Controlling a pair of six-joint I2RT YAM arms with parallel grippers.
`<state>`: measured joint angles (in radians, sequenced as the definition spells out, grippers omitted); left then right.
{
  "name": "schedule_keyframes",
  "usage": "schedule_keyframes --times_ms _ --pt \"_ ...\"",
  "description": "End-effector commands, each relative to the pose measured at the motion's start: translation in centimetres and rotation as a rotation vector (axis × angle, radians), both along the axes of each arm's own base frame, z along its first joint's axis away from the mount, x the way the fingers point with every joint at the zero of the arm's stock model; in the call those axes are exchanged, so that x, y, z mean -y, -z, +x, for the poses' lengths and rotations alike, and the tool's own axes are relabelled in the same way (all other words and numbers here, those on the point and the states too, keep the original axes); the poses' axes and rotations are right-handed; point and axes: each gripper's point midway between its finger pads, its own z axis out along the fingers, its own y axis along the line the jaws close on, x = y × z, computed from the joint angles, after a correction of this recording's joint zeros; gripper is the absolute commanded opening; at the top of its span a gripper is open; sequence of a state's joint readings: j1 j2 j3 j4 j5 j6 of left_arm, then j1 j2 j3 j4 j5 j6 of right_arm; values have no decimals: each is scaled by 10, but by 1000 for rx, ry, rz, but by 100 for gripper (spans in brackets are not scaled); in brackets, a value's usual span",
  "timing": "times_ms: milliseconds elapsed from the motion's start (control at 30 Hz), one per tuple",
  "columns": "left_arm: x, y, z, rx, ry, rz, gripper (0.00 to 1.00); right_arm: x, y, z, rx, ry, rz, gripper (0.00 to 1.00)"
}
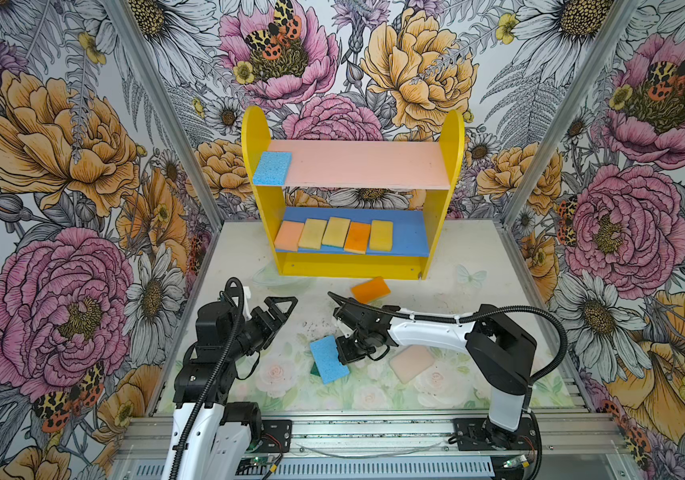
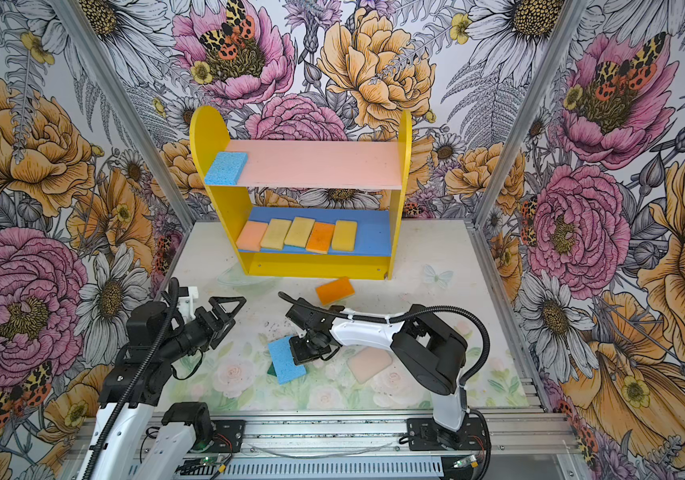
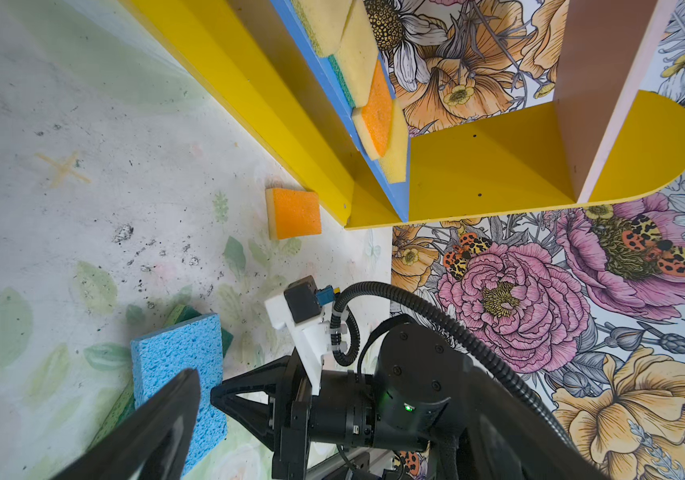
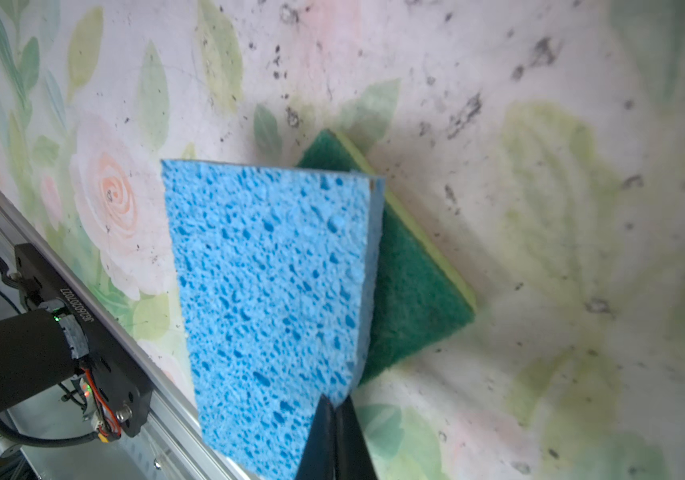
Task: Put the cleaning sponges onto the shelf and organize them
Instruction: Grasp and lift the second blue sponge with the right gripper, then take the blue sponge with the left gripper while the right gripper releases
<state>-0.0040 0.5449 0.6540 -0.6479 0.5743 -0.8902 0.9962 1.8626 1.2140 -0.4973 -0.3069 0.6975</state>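
In a top view, the right gripper [image 1: 340, 350] sits just below the frame's centre, jaws pinched together on the edge of a blue sponge [image 1: 328, 359]. That sponge lies tilted over a green sponge [image 4: 411, 291] on the table [image 1: 477, 257]. The left gripper [image 1: 284, 313] hangs left of centre with its jaws wide apart, holding nothing.

The shelf [image 1: 266, 216] stands at upper centre. A second blue sponge [image 1: 273, 168] lies at the left end of its pink board, and a row of five sponges [image 1: 335, 231] lies on the blue board. An orange sponge [image 1: 371, 289] lies on the table just in front of the shelf. A peach sponge [image 1: 412, 363] lies at lower right of centre.
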Motion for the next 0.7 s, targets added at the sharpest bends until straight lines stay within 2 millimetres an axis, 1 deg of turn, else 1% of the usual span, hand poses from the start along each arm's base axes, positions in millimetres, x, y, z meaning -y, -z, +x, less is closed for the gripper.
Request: schedule_keyframes --times_ms 0,67,167,300,400,467,533,600,667 --pt "3 -2 -1 11 18 -11 99 0 -42 15 88 55 76 0" --pt "3 -2 -2 11 16 -12 99 8 -60 22 109 105 112 0" --pt "4 -4 -2 33 -20 -32 99 25 -84 38 117 227 184 0" --pt "16 -12 1 108 -63 -114 99 50 -112 59 107 431 322 0" --pt "33 -14 4 167 -75 -173 99 66 -135 71 112 573 412 0" --pt "49 -15 5 206 -73 -217 99 72 -153 77 123 636 460 0" --pt "65 -16 7 247 -78 -263 99 73 -173 81 128 674 507 0" --pt "79 -19 8 288 -77 -283 99 70 -187 82 121 683 541 0" --pt "94 -25 10 313 -54 -275 99 66 -196 81 104 687 567 0"
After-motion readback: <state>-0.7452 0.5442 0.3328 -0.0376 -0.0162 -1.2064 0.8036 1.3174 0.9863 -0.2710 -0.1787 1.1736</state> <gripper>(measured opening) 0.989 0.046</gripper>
